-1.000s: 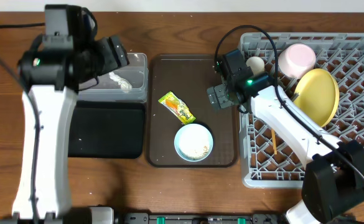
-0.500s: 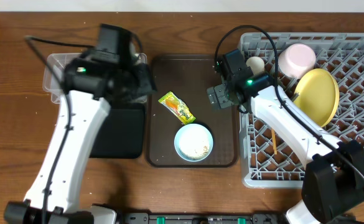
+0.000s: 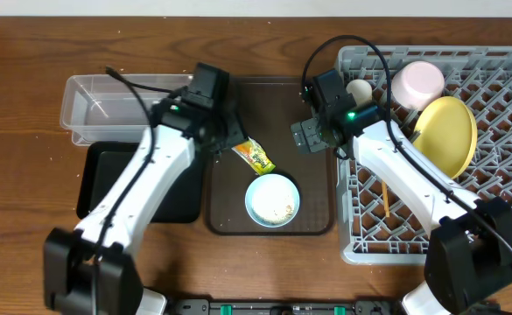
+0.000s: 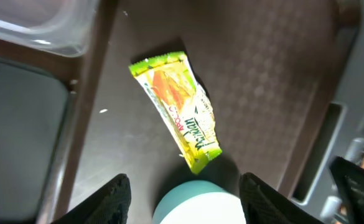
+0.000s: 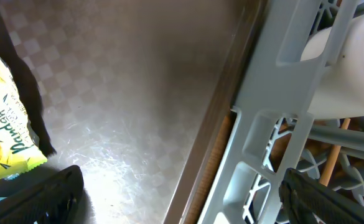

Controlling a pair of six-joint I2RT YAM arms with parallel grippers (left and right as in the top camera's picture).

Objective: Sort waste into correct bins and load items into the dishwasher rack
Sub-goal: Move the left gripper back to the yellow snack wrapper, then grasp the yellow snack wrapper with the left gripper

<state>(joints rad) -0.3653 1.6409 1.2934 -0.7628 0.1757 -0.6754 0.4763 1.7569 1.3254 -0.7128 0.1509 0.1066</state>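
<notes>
Left gripper point(image 4: 186, 190) jaws partly open and empty. It has swung right from the clear tub point(image 3: 107, 105) to hover over the green-and-yellow wrapper point(image 4: 177, 112) on the brown tray point(image 3: 312, 96). Wrapper pickup likely next. Right gripper point(image 5: 182, 193) unmoved, wide open, empty.

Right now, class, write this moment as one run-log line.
left gripper: open, above wrapper on brown tray | right gripper: open, empty, over tray edge by rack | blue bowl: on tray, not yet racked
</notes>
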